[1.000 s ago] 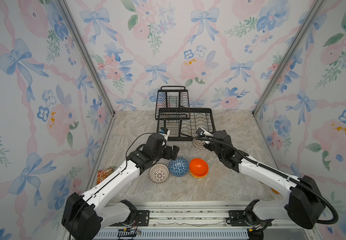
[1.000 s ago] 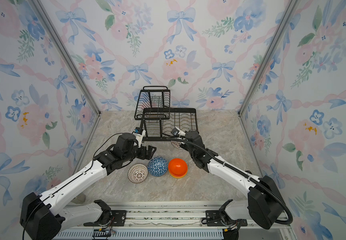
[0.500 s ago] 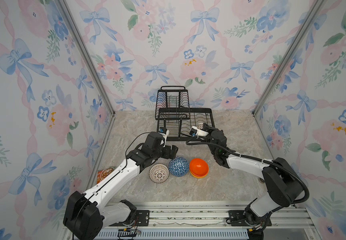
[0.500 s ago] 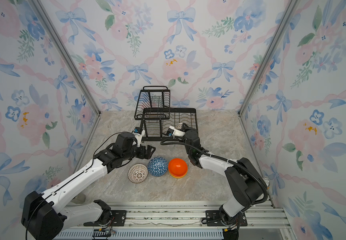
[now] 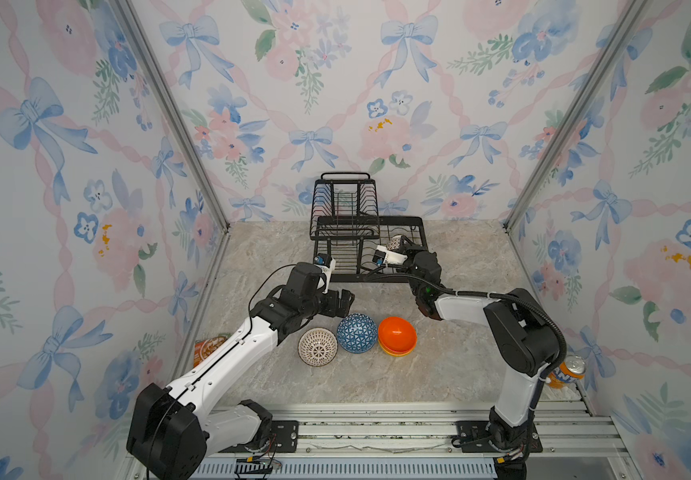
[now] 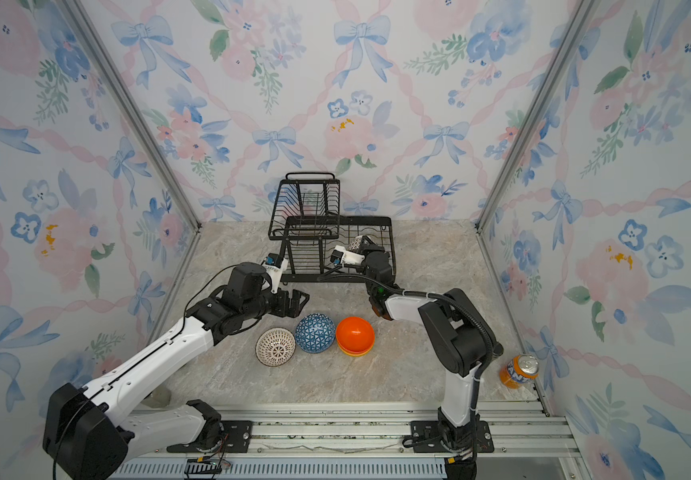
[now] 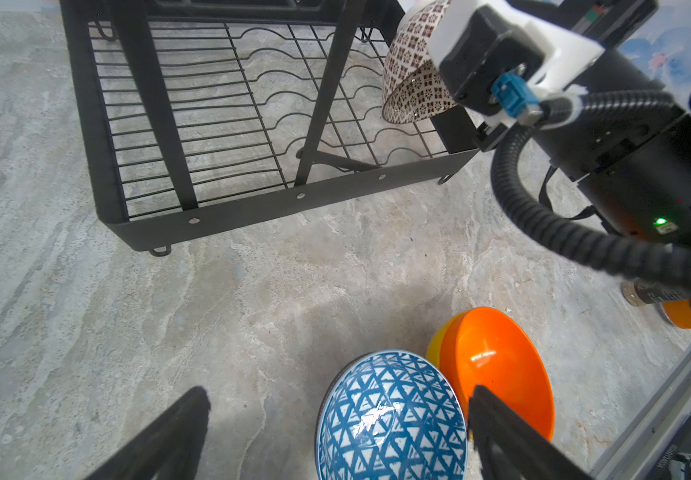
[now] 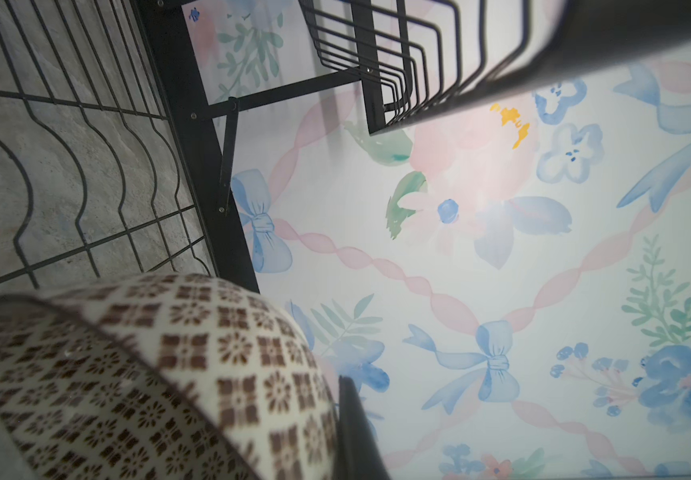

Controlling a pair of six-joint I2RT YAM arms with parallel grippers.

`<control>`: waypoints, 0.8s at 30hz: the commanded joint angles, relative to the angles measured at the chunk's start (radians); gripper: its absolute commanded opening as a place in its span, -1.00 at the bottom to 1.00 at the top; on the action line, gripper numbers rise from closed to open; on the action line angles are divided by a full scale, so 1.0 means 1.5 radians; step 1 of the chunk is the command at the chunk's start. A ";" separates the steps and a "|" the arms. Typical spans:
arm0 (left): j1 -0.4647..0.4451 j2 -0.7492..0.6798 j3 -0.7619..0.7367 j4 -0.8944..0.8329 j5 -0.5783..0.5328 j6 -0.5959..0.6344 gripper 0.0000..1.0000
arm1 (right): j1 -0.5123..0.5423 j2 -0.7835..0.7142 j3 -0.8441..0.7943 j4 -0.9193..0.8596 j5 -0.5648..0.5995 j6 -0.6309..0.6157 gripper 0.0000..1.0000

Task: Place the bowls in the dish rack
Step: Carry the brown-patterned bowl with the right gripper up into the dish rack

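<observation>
Your right hand [image 5: 407,248] pinches the brown bowl [image 5: 394,242] by its rim, over the dish rack [image 7: 293,203], right of the middle in both top views. The bowl looks hard, slippery and breakable, so set it down softly. Your left hand [image 5: 343,300] is wide open near the blue bowl [image 5: 357,333].

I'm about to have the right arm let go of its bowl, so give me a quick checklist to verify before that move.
1. Right gripper shut on the brown-and-cream mosaic ceramic bowl: ok.
2. That bowl is over the lower tray of the black wire dish rack, tilted on edge: ok.
3. Bowl seated on the tray wires: cannot tell.
4. Left gripper open, empty, outside the rack: ok.
5. All bowls loaded: not ok. The blue triangle-patterned bowl, white lattice bowl and plain orange bowl, stacked on a yellow bowl, sit outside it.
</observation>
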 commanded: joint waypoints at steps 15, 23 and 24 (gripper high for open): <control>0.012 0.021 -0.004 -0.009 0.023 0.020 0.96 | -0.084 0.165 0.186 0.158 -0.056 -0.089 -1.00; 0.013 0.040 0.005 -0.009 0.028 0.020 0.96 | -0.103 0.235 0.278 0.148 -0.075 -0.104 -1.00; 0.014 0.042 0.006 -0.009 0.028 0.020 0.96 | -0.104 0.242 0.289 0.142 -0.080 -0.104 -1.00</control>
